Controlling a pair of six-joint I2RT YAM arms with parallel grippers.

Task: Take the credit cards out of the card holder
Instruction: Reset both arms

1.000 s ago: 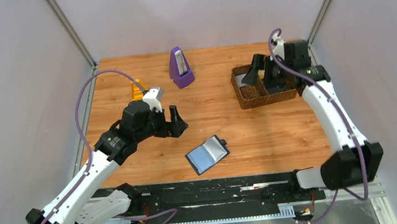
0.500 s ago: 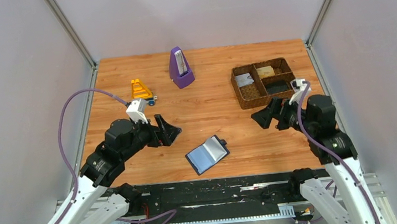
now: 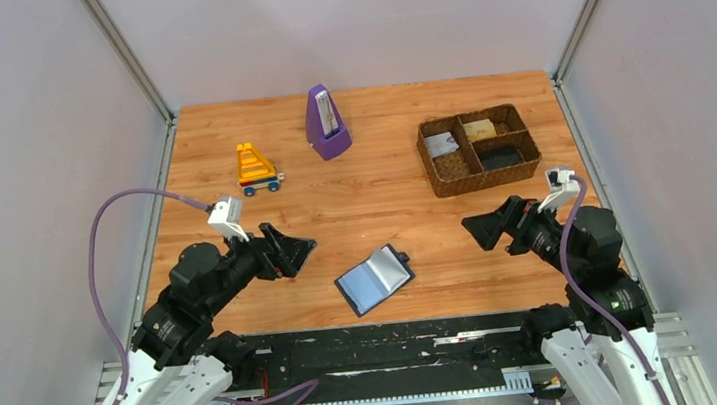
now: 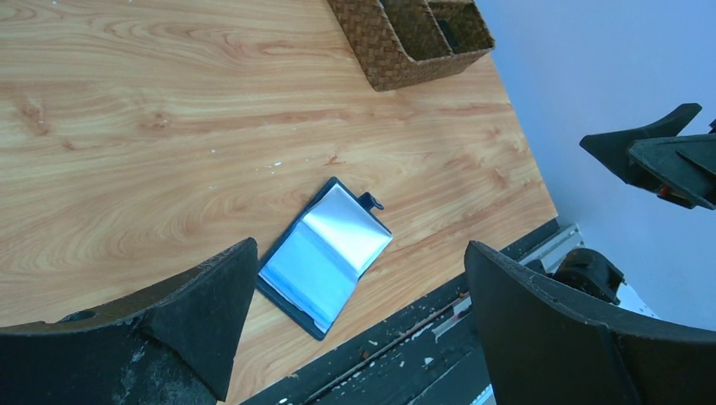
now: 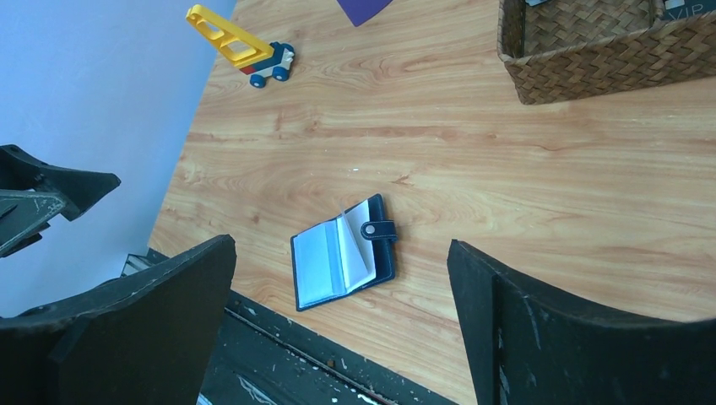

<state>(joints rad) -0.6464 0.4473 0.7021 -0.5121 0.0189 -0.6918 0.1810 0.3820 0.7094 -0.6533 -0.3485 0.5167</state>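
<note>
The card holder (image 3: 375,278) lies open on the wooden table near the front edge, black cover down and blue-grey sleeve pages up. It also shows in the left wrist view (image 4: 325,256) and the right wrist view (image 5: 342,253). No card shows in its pages. A dark credit card (image 3: 503,158) lies in the basket's front right compartment. My left gripper (image 3: 298,254) is open and empty, raised to the left of the holder. My right gripper (image 3: 480,230) is open and empty, raised to the right of it.
A brown woven basket (image 3: 435,176) stands at the back right, also holding a whitish printed card (image 3: 441,144) and a gold-tan card (image 3: 479,129). A purple metronome (image 3: 326,123) and a yellow toy (image 3: 255,166) stand at the back. Grey walls close in both sides.
My right arm has drawn back from over the basket to the front right. My left arm has drawn back and to the left. Both grippers stay open. The holder has not moved.
</note>
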